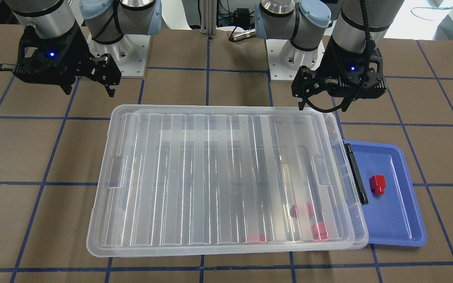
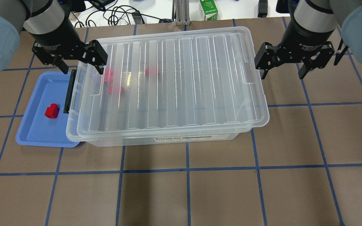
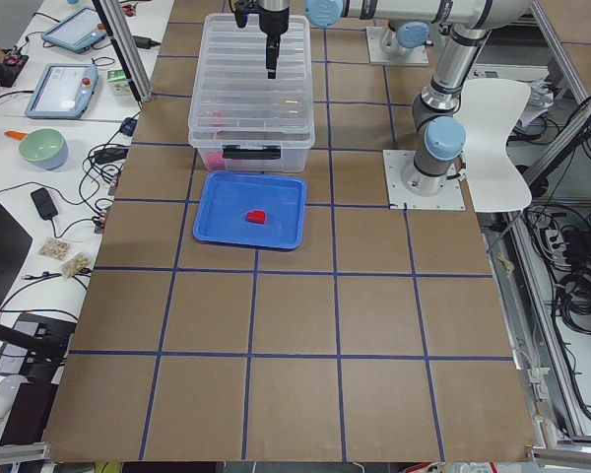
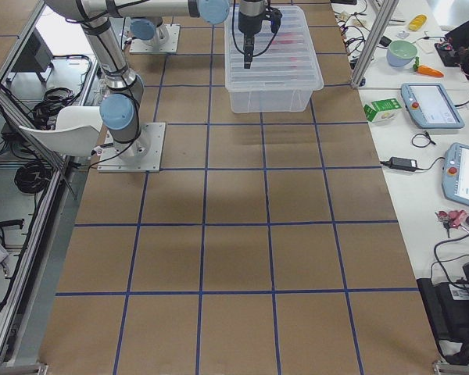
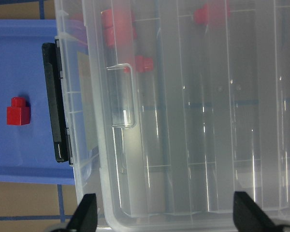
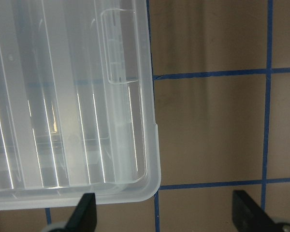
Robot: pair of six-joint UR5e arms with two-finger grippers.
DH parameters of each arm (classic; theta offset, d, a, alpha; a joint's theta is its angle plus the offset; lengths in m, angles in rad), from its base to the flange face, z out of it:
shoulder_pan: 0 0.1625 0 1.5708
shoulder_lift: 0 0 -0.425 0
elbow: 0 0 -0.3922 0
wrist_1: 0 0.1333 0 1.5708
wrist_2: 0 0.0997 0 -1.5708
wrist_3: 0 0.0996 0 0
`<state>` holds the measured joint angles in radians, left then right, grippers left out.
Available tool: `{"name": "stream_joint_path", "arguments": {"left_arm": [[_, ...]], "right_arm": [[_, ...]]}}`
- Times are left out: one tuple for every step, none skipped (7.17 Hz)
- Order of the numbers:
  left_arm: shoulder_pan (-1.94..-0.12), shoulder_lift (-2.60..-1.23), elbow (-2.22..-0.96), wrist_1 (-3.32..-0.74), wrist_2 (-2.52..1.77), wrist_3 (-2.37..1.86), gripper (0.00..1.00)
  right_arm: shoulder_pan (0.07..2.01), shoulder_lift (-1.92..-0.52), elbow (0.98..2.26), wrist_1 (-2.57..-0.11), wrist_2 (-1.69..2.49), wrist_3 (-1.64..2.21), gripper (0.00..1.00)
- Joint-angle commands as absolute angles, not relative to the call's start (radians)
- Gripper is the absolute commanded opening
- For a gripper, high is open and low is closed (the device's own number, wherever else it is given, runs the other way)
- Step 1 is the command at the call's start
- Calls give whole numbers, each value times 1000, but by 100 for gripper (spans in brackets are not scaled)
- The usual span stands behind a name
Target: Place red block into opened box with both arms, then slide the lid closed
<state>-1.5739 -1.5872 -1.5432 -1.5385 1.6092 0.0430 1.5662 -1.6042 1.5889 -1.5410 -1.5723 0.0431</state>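
The translucent box (image 2: 168, 139) sits mid-table with the ribbed lid (image 2: 181, 81) lying on it, shifted slightly toward my right. That leaves a narrow strip uncovered by the black bar (image 2: 69, 91). Three red blocks (image 2: 108, 75) show through the lid near that end. Another red block (image 2: 51, 110) (image 1: 377, 184) lies on the blue tray (image 2: 39, 131). My left gripper (image 2: 81, 64) (image 1: 323, 104) hangs open and holds nothing above the box's left end, toward the near corner. My right gripper (image 2: 283, 73) (image 1: 89, 89), also open and holding nothing, is over the table just past the lid's right end.
The blue tray (image 1: 395, 220) is tucked against the box's black-bar end. Both arm bases (image 1: 289, 59) stand at the robot side of the table. Cables and a green carton (image 2: 208, 9) lie beyond the far edge. Brown table with blue grid lines stretches in front of the box.
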Motion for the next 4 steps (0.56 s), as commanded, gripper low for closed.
{"name": "stream_joint_path", "arguments": {"left_arm": [[-1574,-1588,-1543,-1539,1609,43,100],[-1574,-1588,-1543,-1539,1609,43,100],[-1574,-1588,-1543,-1539,1609,43,100],[-1574,-1588,-1543,-1539,1609,43,100]], "right_arm": [[1566,-1603,1592,-1539,-1572,43,100],[1560,-1603,1591,-1537,-1572,40,100],[1563,-1603,1591,-1531,-1572,31,100],[1557,-1601,1592,-1529,-1571,25,100]]}}
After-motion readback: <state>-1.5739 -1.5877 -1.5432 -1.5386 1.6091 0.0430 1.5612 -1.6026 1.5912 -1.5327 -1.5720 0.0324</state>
